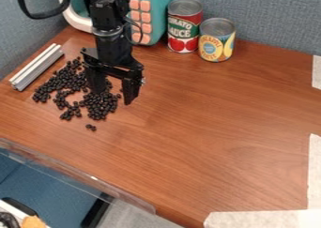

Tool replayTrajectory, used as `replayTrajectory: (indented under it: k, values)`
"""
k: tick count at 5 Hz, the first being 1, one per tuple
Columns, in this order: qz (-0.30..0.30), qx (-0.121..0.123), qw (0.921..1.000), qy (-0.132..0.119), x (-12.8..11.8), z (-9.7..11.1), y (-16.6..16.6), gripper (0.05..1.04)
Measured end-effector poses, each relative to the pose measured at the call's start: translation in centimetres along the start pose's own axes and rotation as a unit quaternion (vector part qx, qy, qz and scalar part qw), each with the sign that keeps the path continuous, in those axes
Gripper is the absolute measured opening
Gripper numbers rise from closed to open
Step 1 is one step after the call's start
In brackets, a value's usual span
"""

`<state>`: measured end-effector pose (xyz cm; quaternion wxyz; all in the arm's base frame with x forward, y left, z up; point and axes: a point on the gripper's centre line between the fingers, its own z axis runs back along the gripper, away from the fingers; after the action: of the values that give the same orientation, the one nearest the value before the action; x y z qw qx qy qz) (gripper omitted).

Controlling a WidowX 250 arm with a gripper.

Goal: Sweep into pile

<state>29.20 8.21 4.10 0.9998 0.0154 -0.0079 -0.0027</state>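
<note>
Beans (100, 107), small, black: lay strewn across the left of the wooden tabletop (219, 114) in an uneven patch, with strays nearer the camera. Gripper (114, 96), black, two-finger: hung over the patch's right side with jaws spread wide, gripping nothing visible. Metal bar (37, 68): lay left of the beans. Red-labelled can (184, 30), yellow-labelled can (216, 41): stood behind, right of a teal toy (160, 16).

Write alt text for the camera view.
Robot arm with an open black claw at small black beans scattered on a wooden table; near them lies a pale bar, and behind stand two food cans and a teal device with pinkish buttons.
</note>
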Motion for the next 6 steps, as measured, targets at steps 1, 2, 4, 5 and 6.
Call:
replayTrajectory:
  k: [1,2,4,5,6]
  values:
    - [-0.001,-0.004,0.9999,0.013,-0.2,-0.8,-0.1,0.999]
    - [0.023,0.008,0.9997,-0.005,0.1,0.1,3.8,0.999]
    - [0.046,0.043,0.9971,-0.044,1.1,0.6,11.7,0.999]
    - [0.074,0.049,0.9945,-0.055,1.4,0.2,16.3,0.999]
    - [0.083,0.049,0.9935,-0.060,1.6,0.1,18.6,0.999]
